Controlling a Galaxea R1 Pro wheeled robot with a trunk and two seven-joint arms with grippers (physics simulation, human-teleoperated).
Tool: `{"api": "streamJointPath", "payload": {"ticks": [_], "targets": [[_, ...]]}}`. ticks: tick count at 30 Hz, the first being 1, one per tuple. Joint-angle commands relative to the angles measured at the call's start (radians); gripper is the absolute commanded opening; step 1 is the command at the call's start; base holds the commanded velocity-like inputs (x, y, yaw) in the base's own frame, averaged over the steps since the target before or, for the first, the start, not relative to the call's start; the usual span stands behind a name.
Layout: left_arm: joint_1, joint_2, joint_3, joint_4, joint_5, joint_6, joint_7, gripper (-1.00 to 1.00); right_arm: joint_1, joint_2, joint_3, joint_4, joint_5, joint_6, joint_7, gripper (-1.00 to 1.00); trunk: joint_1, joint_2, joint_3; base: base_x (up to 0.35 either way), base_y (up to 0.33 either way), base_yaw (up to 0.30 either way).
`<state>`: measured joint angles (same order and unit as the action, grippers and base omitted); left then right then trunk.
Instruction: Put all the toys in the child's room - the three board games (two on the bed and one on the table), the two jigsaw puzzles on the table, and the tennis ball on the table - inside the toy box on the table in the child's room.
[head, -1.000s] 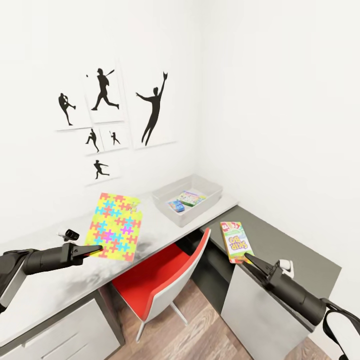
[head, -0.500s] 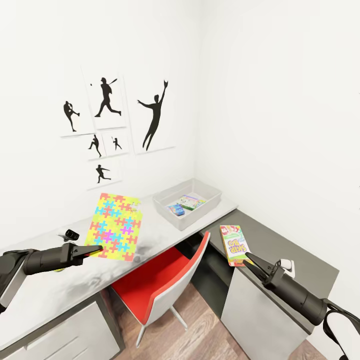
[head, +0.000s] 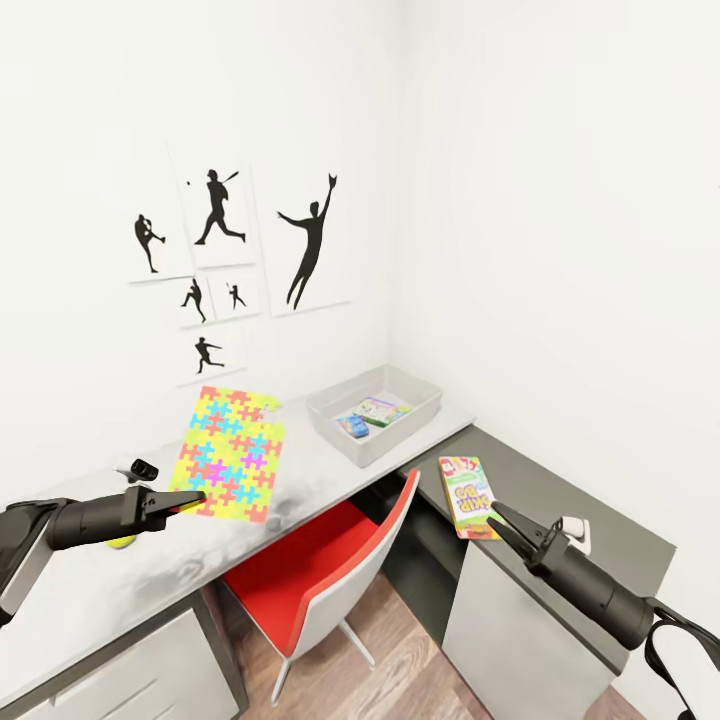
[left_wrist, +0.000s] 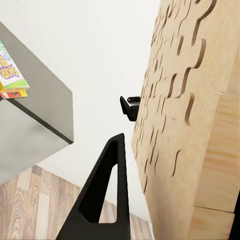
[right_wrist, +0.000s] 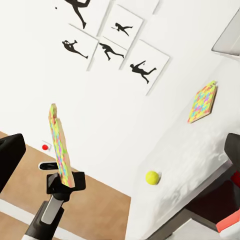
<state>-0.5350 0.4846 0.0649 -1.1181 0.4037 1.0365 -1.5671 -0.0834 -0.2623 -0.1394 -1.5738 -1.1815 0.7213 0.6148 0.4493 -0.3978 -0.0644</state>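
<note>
the toy box (head: 418, 385) sits on the far end of the table (head: 300, 480), close to the corner of the room. inside it lie a small blue board game (head: 352, 426) and a pale colourful board game (head: 382, 410), side by side.

the left gripper (head: 195, 495) is pinched on the bottom edge of 1 jigsaw puzzle (head: 229, 452) and holds it up in the air over the table, standing almost straight. in the left wrist view you see the plain wooden back of this puzzle (left_wrist: 192, 115) with a black finger (left_wrist: 102, 192) next to it. in the right wrist view the same puzzle (right_wrist: 60, 150) shows edge-on, gripped at the bottom.

the second jigsaw puzzle (right_wrist: 202, 102) lies flat on the table, seen in the right wrist view. the tennis ball (head: 121, 542) rests on the table, peeking out just under the left arm (head: 90, 520). it shows too in the right wrist view (right_wrist: 152, 177).

the right gripper (head: 497, 516) is open and empty, and the skip-bo box (head: 467, 496) lies on the dark grey side counter (head: 580, 510), well apart from the toy box.

a red chair (head: 330, 560) is tucked under the table. black baseball pictures (head: 235, 250) hang on the white wall above. the floor (head: 400, 670) is wood planks.
</note>
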Motion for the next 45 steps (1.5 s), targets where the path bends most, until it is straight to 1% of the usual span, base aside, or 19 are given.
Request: {"api": "streamJointPath", "payload": {"ticks": [1,12,25,32,45], "targets": [[-0.001,0.000,0.000,0.000,0.000,0.011,-0.004,-1.00,-0.001,0.000,-0.001,0.000,-0.004,0.006,0.000,1.00,0.001,-0.002,-0.001,0.000,0.000,0.000],[-0.001,0.002,0.001,0.000,0.001,0.011,-0.004,-1.00,-0.001,0.000,-0.001,0.000,-0.004,0.003,-0.001,1.00,0.001,-0.002,0.016,0.000,0.000,0.011],[0.000,0.002,0.002,0.000,0.001,0.011,-0.004,-1.00,-0.001,0.000,-0.004,0.000,-0.004,0.001,-0.006,1.00,0.001,-0.002,0.017,0.000,0.000,-0.009],[0.000,0.002,0.002,0.000,0.002,0.011,-0.004,-1.00,-0.001,0.000,-0.005,0.000,-0.004,0.002,-0.005,1.00,0.001,-0.002,0.017,0.064,0.000,-0.226],[0.000,0.002,0.002,0.001,0.003,0.011,-0.004,-1.00,-0.001,0.000,-0.003,0.000,-0.004,0.002,-0.005,1.00,0.001,-0.002,0.017,0.274,0.000,-0.276]]}}
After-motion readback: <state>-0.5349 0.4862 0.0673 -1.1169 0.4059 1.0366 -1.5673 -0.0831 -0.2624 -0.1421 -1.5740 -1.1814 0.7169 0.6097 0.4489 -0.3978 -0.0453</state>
